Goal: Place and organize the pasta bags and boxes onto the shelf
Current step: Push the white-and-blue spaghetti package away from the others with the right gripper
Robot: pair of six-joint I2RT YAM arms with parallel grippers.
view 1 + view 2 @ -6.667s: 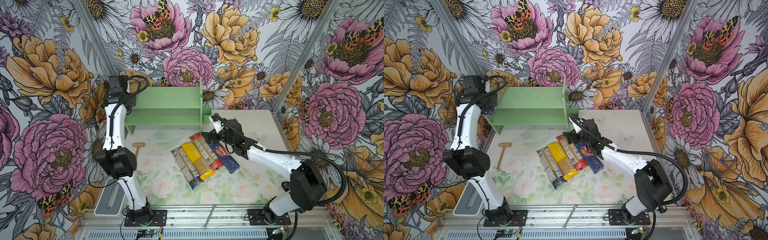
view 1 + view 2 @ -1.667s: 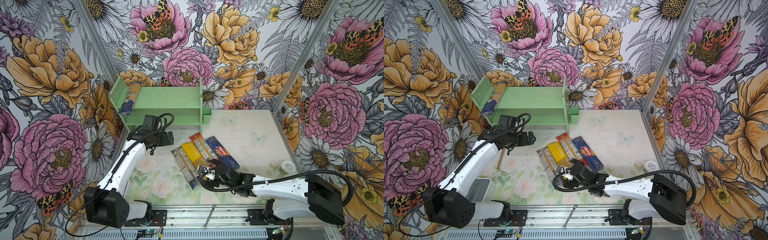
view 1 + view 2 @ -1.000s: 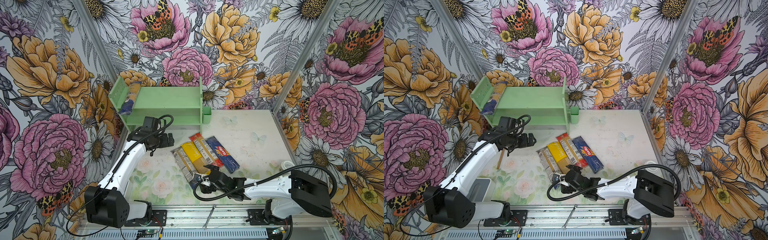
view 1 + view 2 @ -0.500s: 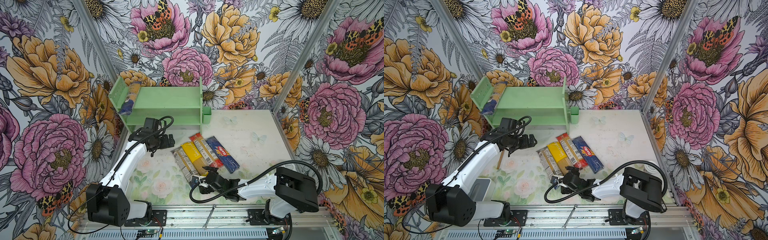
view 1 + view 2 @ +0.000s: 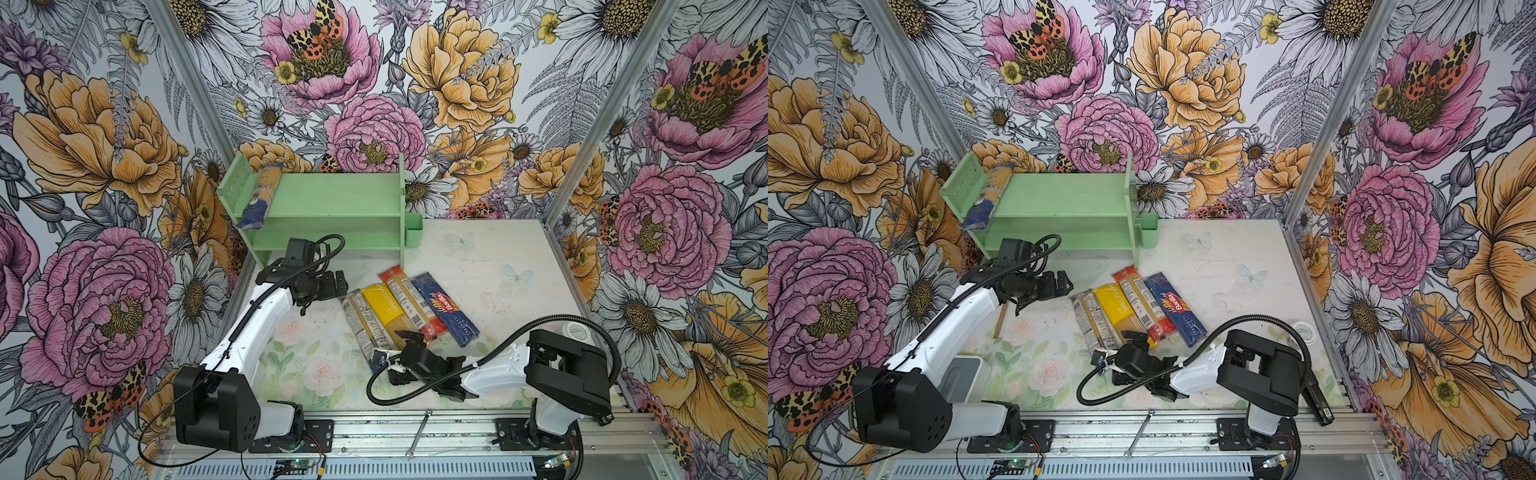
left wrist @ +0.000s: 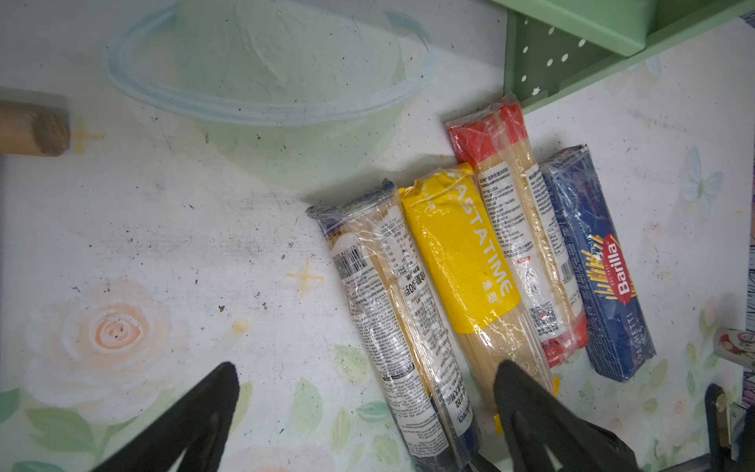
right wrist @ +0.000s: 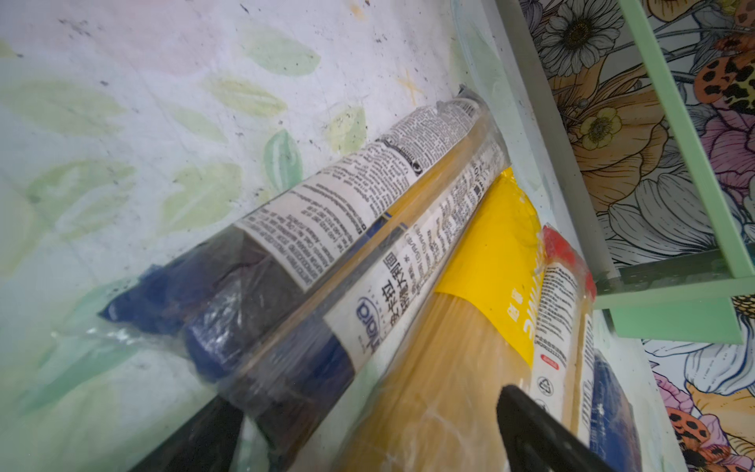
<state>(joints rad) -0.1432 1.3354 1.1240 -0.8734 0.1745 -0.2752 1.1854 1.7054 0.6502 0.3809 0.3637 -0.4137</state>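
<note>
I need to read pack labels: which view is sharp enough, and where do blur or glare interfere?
Left wrist view: sharp; Barilla box and yellow bag read clearly, slight glare on the red-ended bag. Right wrist view: blue-ended bag blurs at its near end, fingers of the right tool out of focus. Both top views: even light, small print unreadable.

Floral tabletop (image 5: 490, 266) carries the green shelf (image 5: 332, 195) at the back, with the clear bag (image 5: 362, 322), yellow bag (image 5: 384, 309), red-ended bag (image 5: 409, 301) and Barilla box (image 5: 449, 309) side by side in front. A blue-ended bag (image 5: 259, 195) sits on the shelf's top tier.
</note>
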